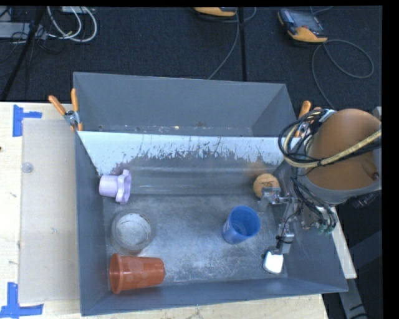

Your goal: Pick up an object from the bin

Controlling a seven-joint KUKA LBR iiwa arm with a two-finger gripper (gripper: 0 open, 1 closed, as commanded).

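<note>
The gripper point(282, 243) hangs low at the right of the bin point(187, 112), just above a small white block point(273, 262) by the near-right corner, the handiest thing there, I'd judge (open or closed, I cannot tell). A blue cup point(240, 225) stands just left.

Dark speckled carpet floor point(156, 43) along top; loose cables point(75, 10) looped across it, left and right.
</note>
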